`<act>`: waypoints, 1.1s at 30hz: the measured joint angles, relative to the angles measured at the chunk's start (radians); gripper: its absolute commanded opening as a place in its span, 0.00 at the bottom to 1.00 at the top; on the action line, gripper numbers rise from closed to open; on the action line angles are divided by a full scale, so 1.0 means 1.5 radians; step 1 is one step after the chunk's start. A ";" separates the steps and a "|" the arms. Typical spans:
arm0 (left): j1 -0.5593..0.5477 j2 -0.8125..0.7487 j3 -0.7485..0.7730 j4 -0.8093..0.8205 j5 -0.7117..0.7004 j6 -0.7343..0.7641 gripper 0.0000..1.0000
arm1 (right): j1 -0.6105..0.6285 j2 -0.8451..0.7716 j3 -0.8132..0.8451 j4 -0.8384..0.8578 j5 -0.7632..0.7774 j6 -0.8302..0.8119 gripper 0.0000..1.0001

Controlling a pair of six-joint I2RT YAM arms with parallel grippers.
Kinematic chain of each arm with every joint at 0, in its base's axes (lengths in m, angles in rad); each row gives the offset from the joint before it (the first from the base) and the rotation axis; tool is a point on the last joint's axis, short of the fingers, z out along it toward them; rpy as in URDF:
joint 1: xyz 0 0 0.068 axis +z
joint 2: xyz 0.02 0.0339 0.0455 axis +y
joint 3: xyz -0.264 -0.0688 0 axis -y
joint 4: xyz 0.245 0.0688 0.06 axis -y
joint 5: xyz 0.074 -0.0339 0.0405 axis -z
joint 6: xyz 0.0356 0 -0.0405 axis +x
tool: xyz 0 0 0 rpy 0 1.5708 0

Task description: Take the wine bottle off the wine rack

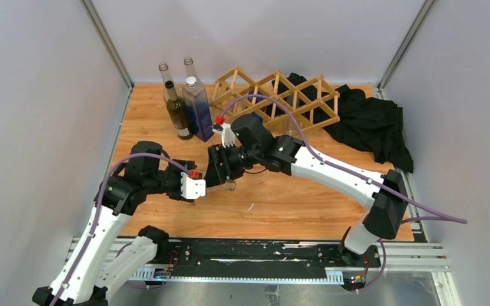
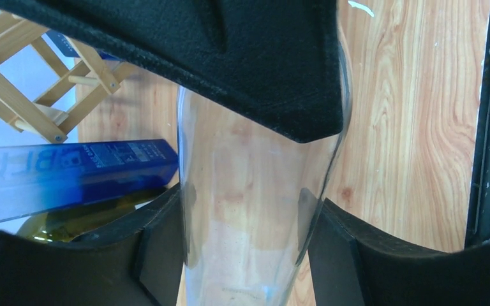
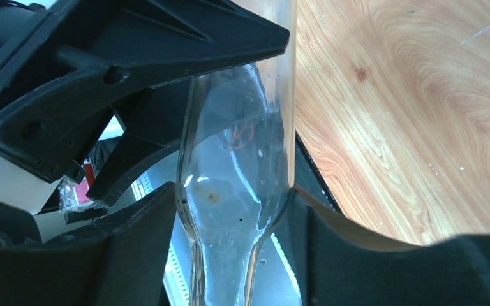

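A clear glass wine bottle point(image 2: 249, 191) is held between both grippers over the middle of the table, away from the rack. My left gripper point(image 2: 245, 223) is shut on its body, with both fingers point(image 2: 159, 255) against the glass. My right gripper point(image 3: 233, 210) is opening around its shoulder just above the neck point(image 3: 230, 185). In the top view the two grippers meet, left point(image 1: 212, 177) and right point(image 1: 223, 159), and hide most of the bottle. The light-wood lattice wine rack point(image 1: 274, 95) stands at the back, and a blue bottle shows in it. It also shows in the left wrist view point(image 2: 32, 83).
A dark green bottle point(image 1: 178, 115), a blue bottle point(image 1: 198, 108) and two clear bottles point(image 1: 164, 71) stand at the back left next to the rack. A black cloth point(image 1: 370, 121) lies behind and right of the rack. Grey walls close in the table.
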 measured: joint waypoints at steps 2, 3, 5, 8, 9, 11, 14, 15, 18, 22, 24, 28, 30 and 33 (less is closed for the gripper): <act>-0.002 0.000 0.000 0.007 -0.003 -0.020 0.00 | -0.006 -0.004 -0.001 0.001 -0.001 -0.005 0.80; -0.002 0.000 0.000 0.008 -0.004 -0.041 0.00 | -0.012 -0.015 -0.005 0.005 -0.002 -0.010 0.82; -0.001 0.001 0.000 0.013 -0.006 -0.070 0.00 | -0.022 -0.037 -0.016 0.009 0.000 -0.016 0.85; -0.001 0.006 0.000 0.031 -0.004 -0.144 0.00 | -0.045 -0.104 -0.043 0.008 0.022 -0.033 0.89; -0.001 0.006 0.000 0.038 -0.002 -0.171 0.00 | -0.051 -0.125 -0.048 0.008 0.031 -0.039 0.89; -0.001 0.008 0.001 0.054 0.007 -0.231 0.00 | -0.057 -0.174 -0.058 0.012 0.057 -0.058 0.90; -0.001 0.019 0.013 0.075 0.029 -0.316 0.00 | -0.057 -0.223 -0.069 0.029 0.075 -0.083 0.91; -0.001 0.024 0.019 0.084 0.038 -0.345 0.00 | -0.057 -0.241 -0.080 0.042 0.079 -0.092 0.91; -0.001 0.040 0.043 0.116 0.071 -0.433 0.00 | -0.057 -0.267 -0.104 0.072 0.089 -0.109 0.91; -0.001 0.046 0.068 0.158 0.120 -0.531 0.00 | -0.057 -0.270 -0.117 0.105 0.093 -0.123 0.91; -0.001 0.046 0.077 0.172 0.144 -0.569 0.00 | -0.057 -0.266 -0.116 0.120 0.093 -0.127 0.91; -0.001 0.046 0.090 0.187 0.184 -0.624 0.00 | -0.056 -0.247 -0.112 0.156 0.086 -0.129 0.90; -0.001 0.046 0.090 0.188 0.198 -0.639 0.00 | -0.055 -0.235 -0.111 0.176 0.080 -0.129 0.90; -0.001 0.048 0.090 0.184 0.215 -0.653 0.00 | -0.048 -0.221 -0.110 0.199 0.065 -0.129 0.88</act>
